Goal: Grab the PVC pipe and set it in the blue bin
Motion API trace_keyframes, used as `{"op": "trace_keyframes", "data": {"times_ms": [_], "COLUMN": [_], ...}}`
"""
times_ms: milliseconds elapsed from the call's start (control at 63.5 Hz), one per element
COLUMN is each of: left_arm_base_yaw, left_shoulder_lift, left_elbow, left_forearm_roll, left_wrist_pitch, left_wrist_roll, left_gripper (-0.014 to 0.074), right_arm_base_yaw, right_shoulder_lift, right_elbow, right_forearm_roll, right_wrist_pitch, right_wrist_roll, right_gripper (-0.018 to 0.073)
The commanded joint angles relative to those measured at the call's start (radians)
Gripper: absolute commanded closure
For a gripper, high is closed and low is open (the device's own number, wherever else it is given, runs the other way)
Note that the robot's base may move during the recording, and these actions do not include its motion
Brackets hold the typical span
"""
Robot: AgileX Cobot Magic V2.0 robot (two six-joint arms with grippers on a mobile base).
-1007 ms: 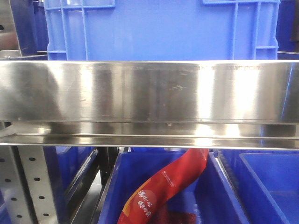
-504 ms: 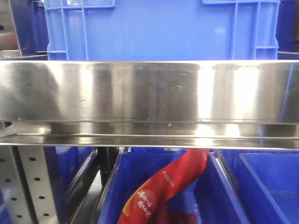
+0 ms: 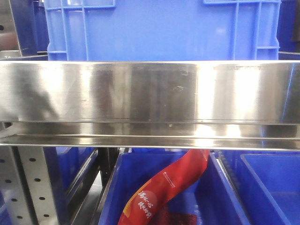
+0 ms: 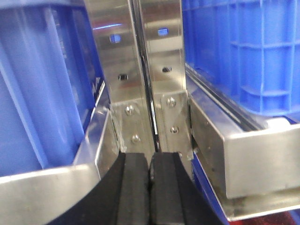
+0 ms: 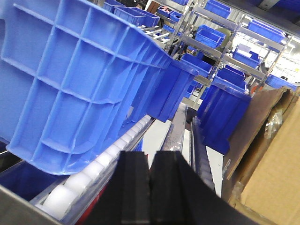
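lower centre of each wrist view: left end effector (image 4: pixel 150 187) and right end effector (image 5: pixel 151 187) have pads pressed together, holding nothing, likely parked before any reach. beyond, a steel shelf rail (image 3: pixel 150 91) spans mid-frame under a blue bin (image 3: pixel 159 28). the pvc pipe shows nowhere.

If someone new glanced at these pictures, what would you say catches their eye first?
Probably the wide, shiny stainless-steel shelf rail spanning the front view, with a large blue ribbed plastic crate sitting above it. Below, a red printed plastic package curls up out of a lower blue bin. In each wrist view, a black pincer, the left and the right, has its jaws pressed together on nothing.
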Motion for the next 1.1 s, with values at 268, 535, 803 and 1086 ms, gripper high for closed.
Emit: {"op": "trace_keyframes", "data": {"times_ms": [268,535,803,1086], "left_arm_base_yaw": [0.045,0.143,0.155,0.155], "left_shoulder_lift": [-0.108,-0.122,-0.122,-0.122], "left_elbow": [0.053,0.062,0.143,0.226], "left_forearm_roll": [-0.070,-0.107,-0.111,-0.111], "left_wrist_pitch": [-0.018,-0.024,-0.165,-0.369], "left_wrist_roll": [-0.008,-0.008,-0.008,-0.008], "left_gripper": [0.0707,0.0707,0.0707,0.0707], "right_arm_base_yaw": [-0.002,-0.002,-0.002,-0.002], "right_shoulder_lift": [-0.004,-0.004,-0.004,-0.004], "right_elbow": [-0.002,-0.002,-0.002,-0.002], "right_forearm_roll": [-0.005,-0.005,-0.005,-0.005], "right_wrist_pitch": [-0.008,-0.008,-0.002,0.000], "right_wrist_roll": [-0.003,-0.003,-0.003,-0.003], "right_gripper": [0.0722,0.0722,0.0722,0.0722]}}
